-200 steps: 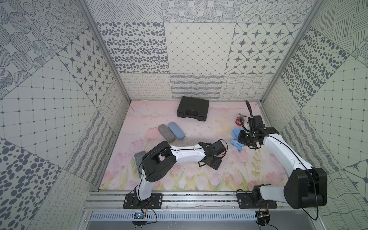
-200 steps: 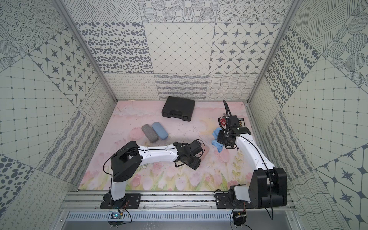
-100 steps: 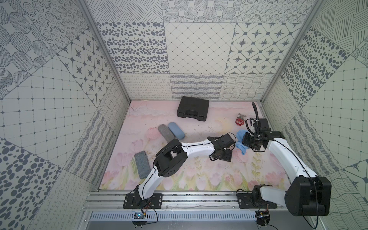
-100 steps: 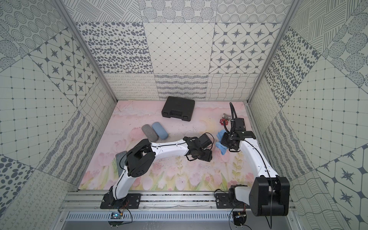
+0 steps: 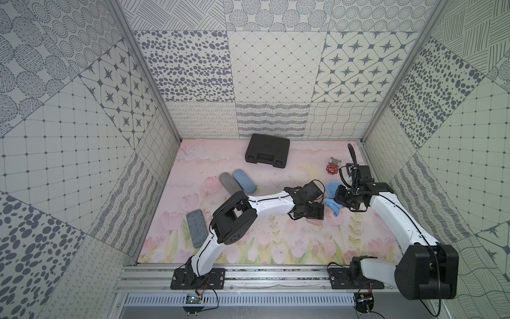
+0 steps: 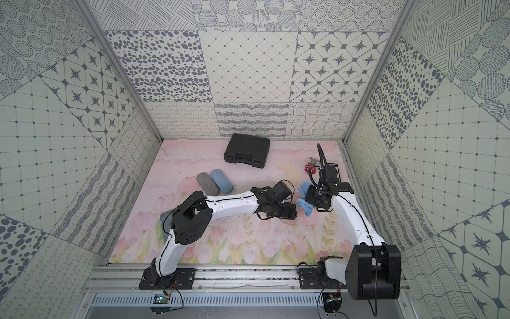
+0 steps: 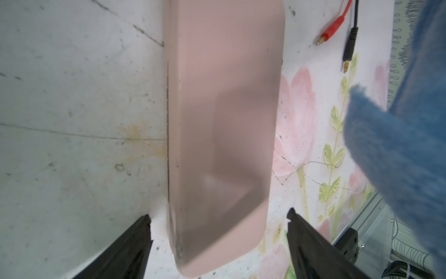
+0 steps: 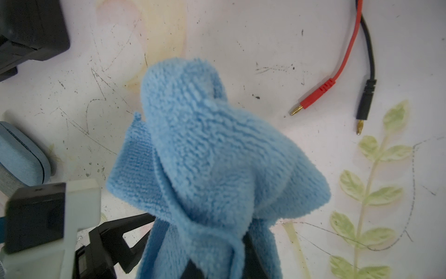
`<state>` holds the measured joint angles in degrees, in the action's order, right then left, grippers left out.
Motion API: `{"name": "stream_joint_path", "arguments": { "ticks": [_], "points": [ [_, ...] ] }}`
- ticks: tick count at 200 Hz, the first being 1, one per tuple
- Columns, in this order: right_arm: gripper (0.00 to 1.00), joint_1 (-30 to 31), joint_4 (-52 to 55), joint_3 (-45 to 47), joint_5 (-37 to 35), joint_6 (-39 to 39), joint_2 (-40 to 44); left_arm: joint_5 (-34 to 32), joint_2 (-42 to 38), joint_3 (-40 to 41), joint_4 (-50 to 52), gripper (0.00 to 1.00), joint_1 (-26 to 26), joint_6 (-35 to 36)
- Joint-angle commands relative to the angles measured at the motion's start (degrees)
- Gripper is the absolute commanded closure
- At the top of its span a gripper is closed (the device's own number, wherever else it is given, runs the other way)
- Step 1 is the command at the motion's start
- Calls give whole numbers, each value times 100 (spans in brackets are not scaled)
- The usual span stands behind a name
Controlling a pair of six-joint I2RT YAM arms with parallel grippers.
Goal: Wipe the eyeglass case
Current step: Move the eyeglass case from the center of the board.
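Since a second ago, the left arm has stretched toward the middle and the right arm has barely moved. We see the left gripper (image 7: 219, 214) spread wide, clear of the pale pink oblong eyeglass case (image 7: 222, 120), which lies loose on the mat between its jaws. The right gripper (image 5: 337, 197) clamps a bunched fluffy blue cloth (image 8: 212, 169). We judge the unheld case may skid when wiped, or the two arms may knock together. The black plastic carry case (image 5: 267, 151), grey felt case (image 5: 230, 183) and blue case (image 5: 244, 181) are closed, their contents unseen.
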<state>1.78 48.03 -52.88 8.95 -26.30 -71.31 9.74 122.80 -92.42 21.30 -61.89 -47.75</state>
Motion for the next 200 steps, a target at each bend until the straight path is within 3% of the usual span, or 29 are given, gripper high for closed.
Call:
{"name": "stream_joint_path", "arguments": {
  "ticks": [1,46,69,103,151,200],
  "points": [
    [100,246,68,-5,143,-23,190,-737,-826,535,17,8,70,361],
    [100,2761,-472,336,35,-1312,-230,-3161,-2656,1716,1037,1,313,1141],
    [100,3430,-1061,490,282,-1751,-759,-3588,-3318,2251,1210,1,662,1216],
    [100,3221,-896,648,-34,-1302,-1234,-3136,-3828,2943,1162,1,1362,1405],
    [100,2462,-391,588,-432,-442,-1296,-2205,-4337,3676,695,15,2183,1366],
    [100,2239,-607,353,93,-169,-1594,-1666,-4620,4079,518,19,2829,1425]
  ]
}}
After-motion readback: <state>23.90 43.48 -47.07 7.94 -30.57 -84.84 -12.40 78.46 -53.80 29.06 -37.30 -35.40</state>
